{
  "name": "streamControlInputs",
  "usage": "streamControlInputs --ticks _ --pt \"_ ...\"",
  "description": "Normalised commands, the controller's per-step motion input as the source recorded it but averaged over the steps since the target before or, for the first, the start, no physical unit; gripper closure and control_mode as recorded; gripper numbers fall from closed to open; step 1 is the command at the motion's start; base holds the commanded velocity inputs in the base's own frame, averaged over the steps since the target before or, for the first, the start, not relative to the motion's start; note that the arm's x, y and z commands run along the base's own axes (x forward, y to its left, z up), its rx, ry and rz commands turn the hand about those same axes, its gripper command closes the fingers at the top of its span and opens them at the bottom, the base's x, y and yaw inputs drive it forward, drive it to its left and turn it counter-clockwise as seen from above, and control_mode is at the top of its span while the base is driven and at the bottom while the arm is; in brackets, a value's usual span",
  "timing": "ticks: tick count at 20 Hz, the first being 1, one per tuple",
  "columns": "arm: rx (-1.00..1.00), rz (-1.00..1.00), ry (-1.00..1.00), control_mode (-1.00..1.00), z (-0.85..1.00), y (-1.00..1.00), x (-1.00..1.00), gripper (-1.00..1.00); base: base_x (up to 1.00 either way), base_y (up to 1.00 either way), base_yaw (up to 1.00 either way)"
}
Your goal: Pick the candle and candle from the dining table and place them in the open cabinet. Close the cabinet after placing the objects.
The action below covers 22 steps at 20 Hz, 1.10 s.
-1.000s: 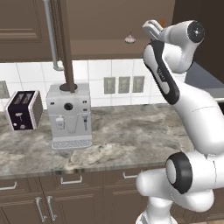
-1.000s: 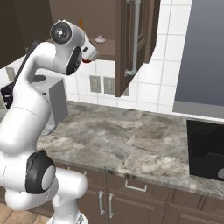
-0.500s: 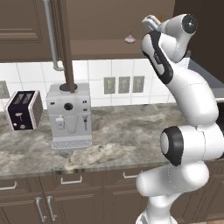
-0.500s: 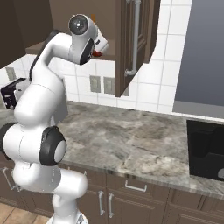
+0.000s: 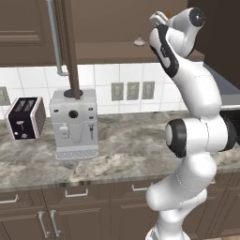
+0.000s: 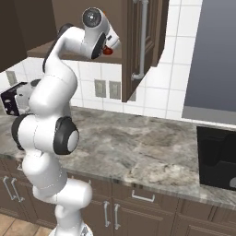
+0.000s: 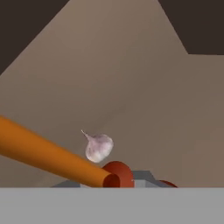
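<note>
My gripper [image 6: 109,46] is raised at the mouth of the open cabinet [image 5: 117,28] and is shut on the orange taper candle [image 7: 43,153]. In the hand view the candle runs from the left edge down to its red holder [image 7: 117,173] at the bottom. That red holder [image 6: 107,50] also peeks out under the hand in the right base view. In the left base view the gripper [image 5: 158,18] is higher than the cabinet shelf. The cabinet's door [image 6: 143,46] stands open, with a long silver bar handle [image 6: 143,37]. The dining table is out of view.
A garlic bulb [image 7: 98,146] lies on the cabinet shelf just past the candle, and the garlic bulb [image 5: 138,41] shows from the left base too. Below, the marbled counter [image 5: 122,150] carries a coffee machine [image 5: 75,122] and a toaster [image 5: 26,117]. A black cooktop [image 6: 216,156] is at the right.
The arm has stretched upward and the hand has risen with the orange candle, coming closer to the cabinet opening. The gripper stays shut on it.
</note>
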Motion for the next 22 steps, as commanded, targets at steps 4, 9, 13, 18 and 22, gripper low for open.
streamControlInputs --ticks 4,9,13,18,22 --pt "0.00 0.00 0.14 -1.00 -0.23 0.00 0.52 1.00 0.00 0.00 0.00" --pt "0.00 0.00 0.07 -1.00 -0.09 0.00 0.38 1.00 0.00 0.00 0.00" --pt "0.00 0.00 0.00 -1.00 0.07 0.00 0.13 1.00 0.00 0.00 0.00" --pt "0.00 0.00 0.00 -1.00 0.11 -0.02 0.03 -1.00 0.00 0.00 0.00" --pt "0.00 0.00 0.00 -1.00 0.00 -0.11 0.05 -1.00 0.00 0.00 0.00"
